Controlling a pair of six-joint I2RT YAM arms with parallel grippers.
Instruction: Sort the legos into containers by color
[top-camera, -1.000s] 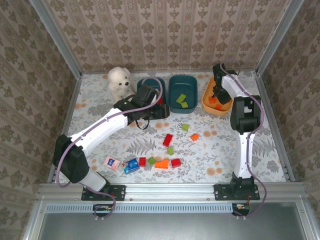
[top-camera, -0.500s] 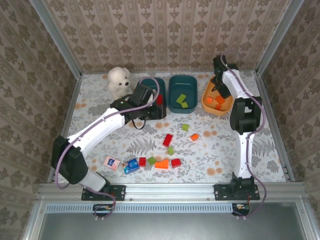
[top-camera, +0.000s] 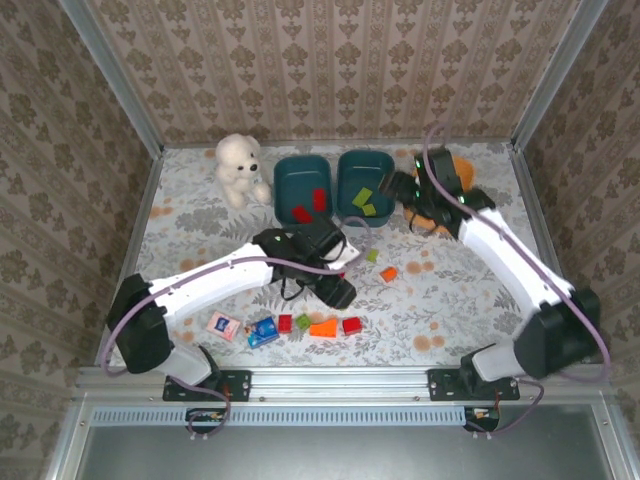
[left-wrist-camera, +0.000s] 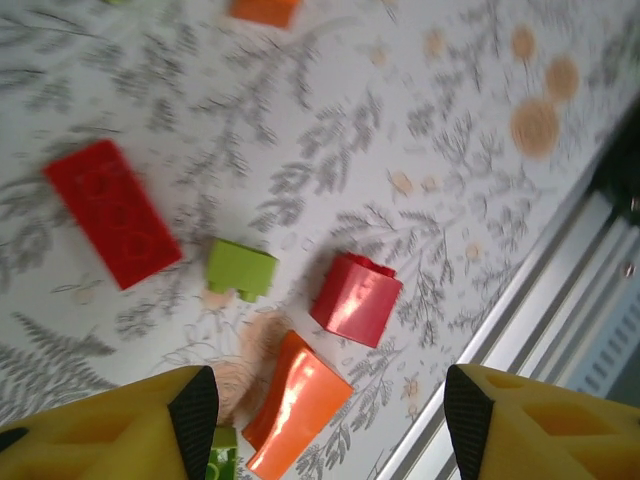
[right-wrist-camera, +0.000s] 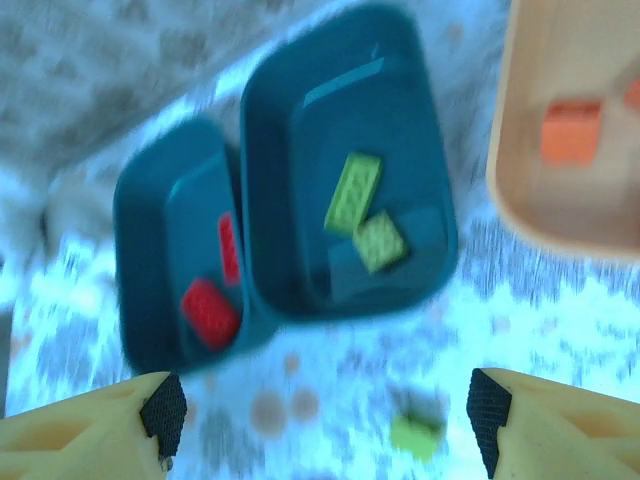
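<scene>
nothing held either side

lower centre: the left tool (left-wrist-camera: 320, 420) hangs spread wide above loose red, green and orange legos (left-wrist-camera: 355, 298) on the counter (top-camera: 440, 300). upper frame: the right tool (right-wrist-camera: 325, 420) gapes empty before two teal containers (right-wrist-camera: 330, 50).

Glossy plastic legos (left-wrist-camera: 355, 298); smooth plastic tubs (right-wrist-camera: 268, 180); fluffy teddy bear (top-camera: 238, 168); matt metal rail (top-camera: 340, 382).
</scene>
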